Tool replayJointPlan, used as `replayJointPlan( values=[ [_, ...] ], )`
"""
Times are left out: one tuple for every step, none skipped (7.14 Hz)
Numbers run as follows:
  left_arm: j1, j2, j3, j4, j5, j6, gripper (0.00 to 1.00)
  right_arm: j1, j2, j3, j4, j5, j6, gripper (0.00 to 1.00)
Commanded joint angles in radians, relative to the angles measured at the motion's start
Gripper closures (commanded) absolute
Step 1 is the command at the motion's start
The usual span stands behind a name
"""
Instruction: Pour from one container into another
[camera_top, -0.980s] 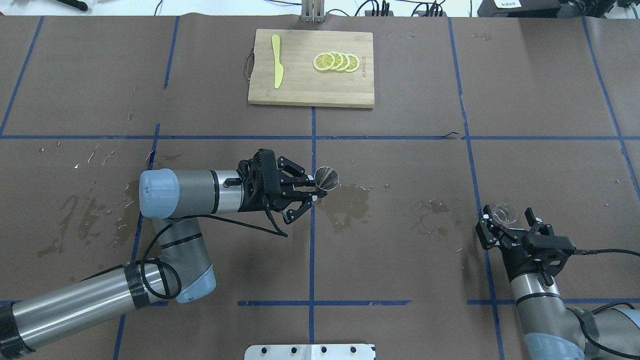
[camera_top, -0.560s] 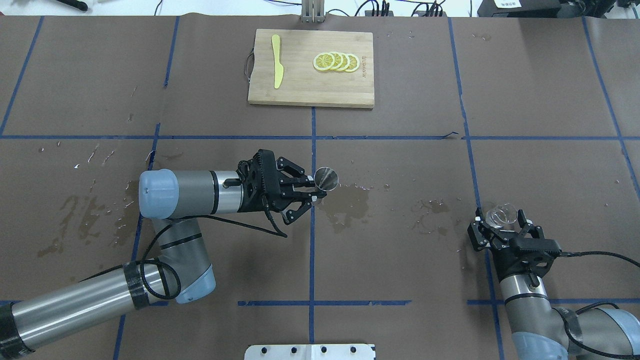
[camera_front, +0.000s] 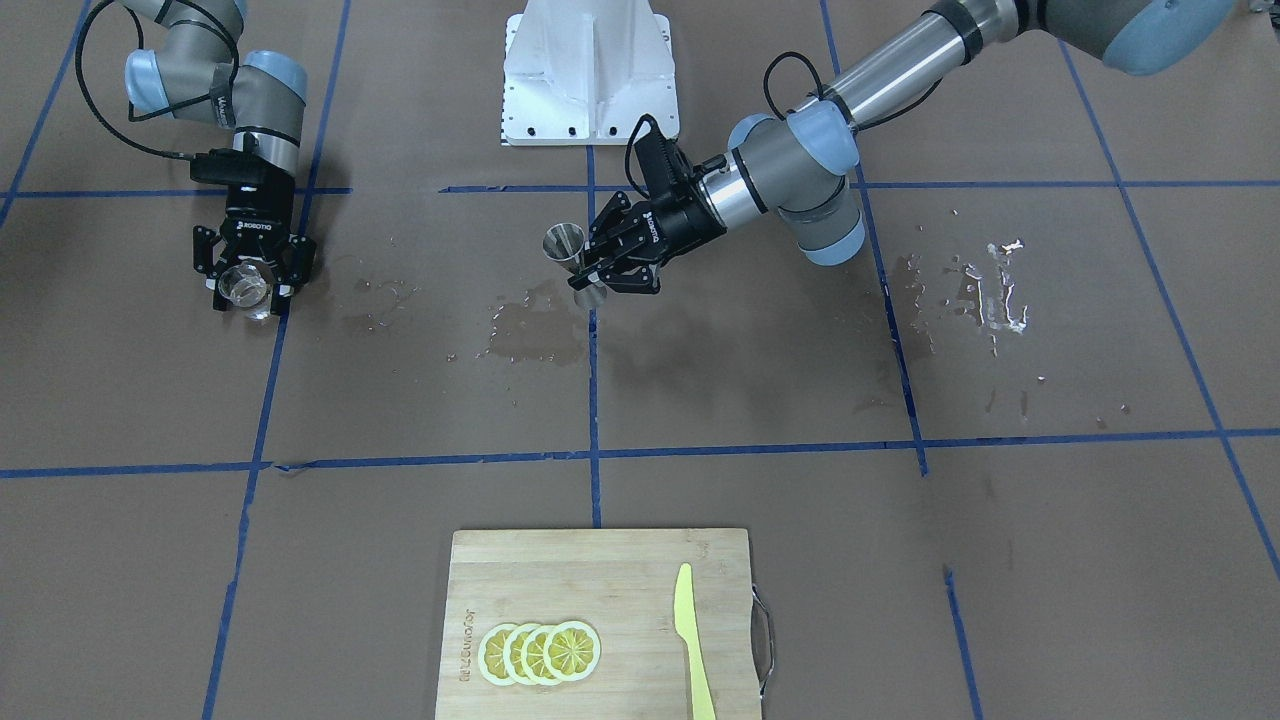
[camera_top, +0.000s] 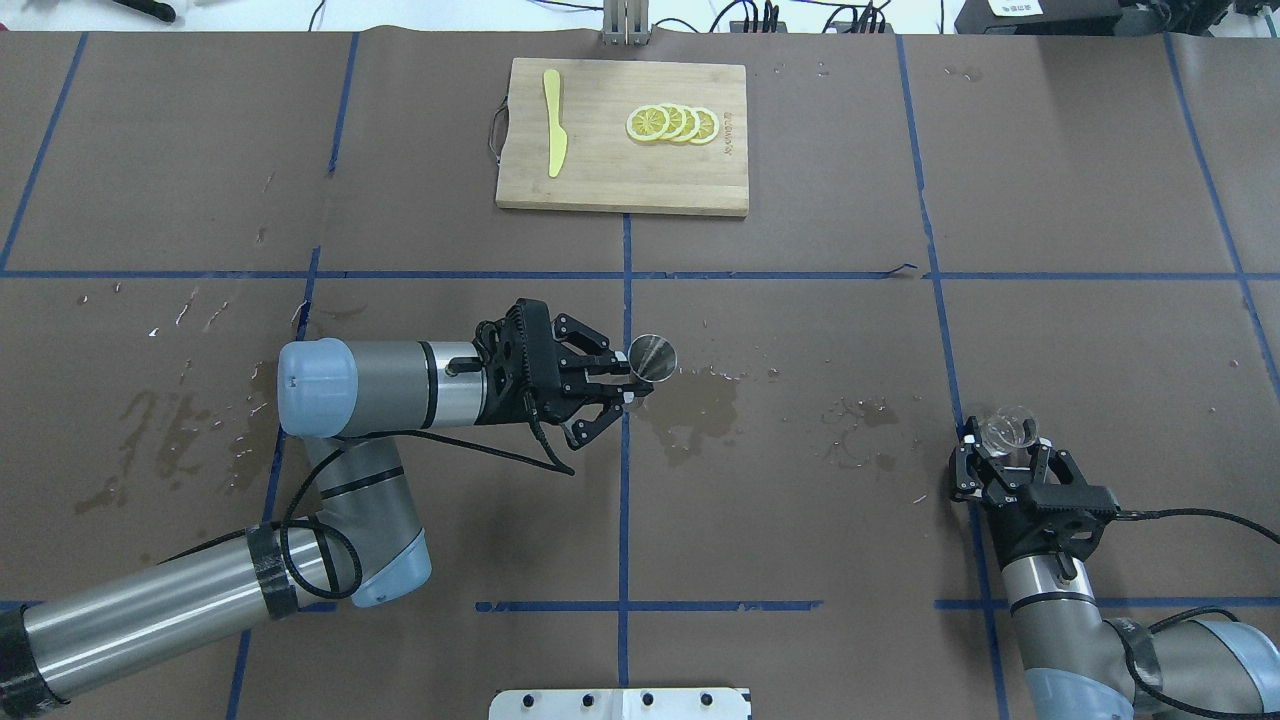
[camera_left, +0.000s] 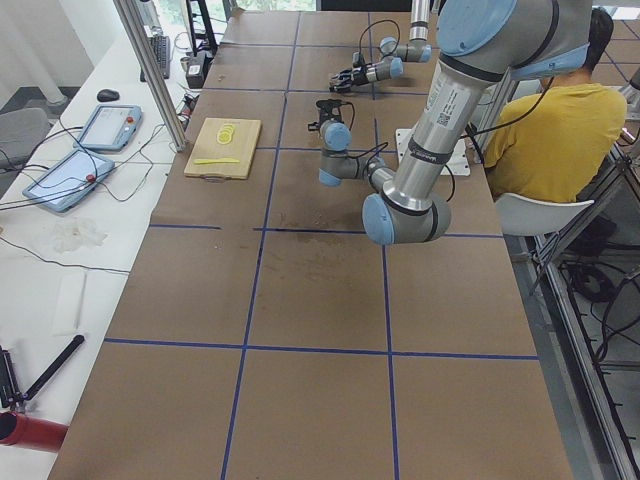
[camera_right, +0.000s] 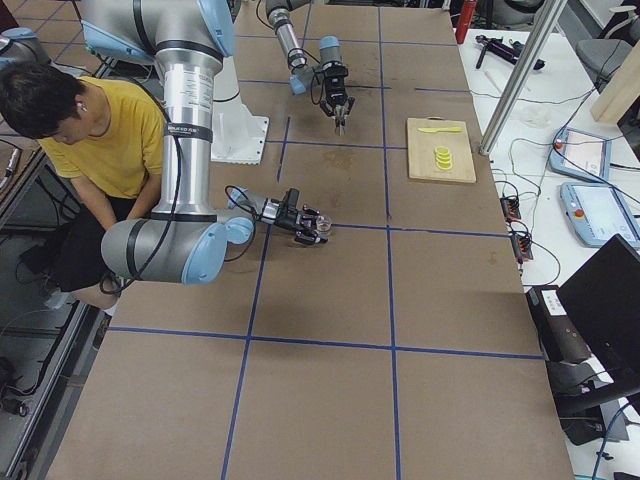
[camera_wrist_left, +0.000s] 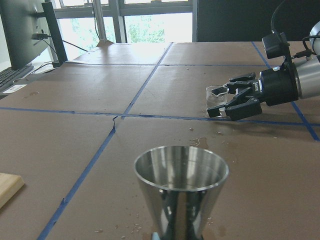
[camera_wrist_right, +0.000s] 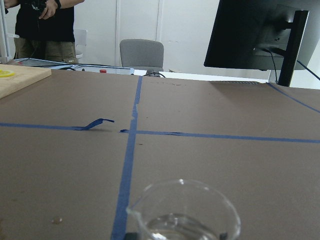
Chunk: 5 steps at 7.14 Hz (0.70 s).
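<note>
The steel hourglass jigger (camera_top: 652, 355) (camera_front: 565, 243) (camera_wrist_left: 181, 185) is held upright above the table's middle, mouth up. My left gripper (camera_top: 635, 385) (camera_front: 585, 272) reaches in level from the left and is shut on its narrow waist. Far to the right, the small clear measuring cup (camera_top: 1005, 428) (camera_front: 244, 286) (camera_wrist_right: 184, 215) (camera_wrist_left: 216, 95) sits on the brown paper with a little clear liquid in it. My right gripper (camera_top: 1005, 445) (camera_front: 248, 292) comes from the near side, low over the table, its fingers closing in on both sides of the cup.
At the far middle lies a wooden cutting board (camera_top: 620, 190) with lemon slices (camera_top: 672, 123) and a yellow knife (camera_top: 553, 120). Wet patches (camera_top: 700, 400) mark the paper beside the jigger and further left. A person in a yellow shirt (camera_right: 110, 130) sits behind the robot.
My right gripper moved down around the clear cup and its fingers narrowed onto it. The left arm and the jigger did not move.
</note>
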Motion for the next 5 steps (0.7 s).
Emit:
replayJointPlan(
  values=[
    [0.0, 0.0, 0.0, -0.002, -0.001, 0.0, 1.0, -0.001, -0.003, -0.001, 0.0, -0.003, -0.001, 1.0],
    [0.0, 0.0, -0.002, -0.002, -0.001, 0.0, 1.0, -0.001, -0.005, 0.0, 0.0, -0.012, -0.001, 1.0],
    [0.0, 0.0, 0.0, -0.002, 0.001, 0.0, 1.0, -0.001, -0.005, 0.009, 0.001, -0.013, -0.003, 1.0],
    [0.0, 0.0, 0.0, -0.002, 0.001, 0.0, 1.0, 0.002, -0.011, 0.029, 0.0, -0.013, -0.012, 1.0],
    [0.0, 0.0, 0.0, -0.002, 0.001, 0.0, 1.0, 0.005, -0.018, 0.045, 0.0, -0.015, -0.016, 1.0]
  ],
)
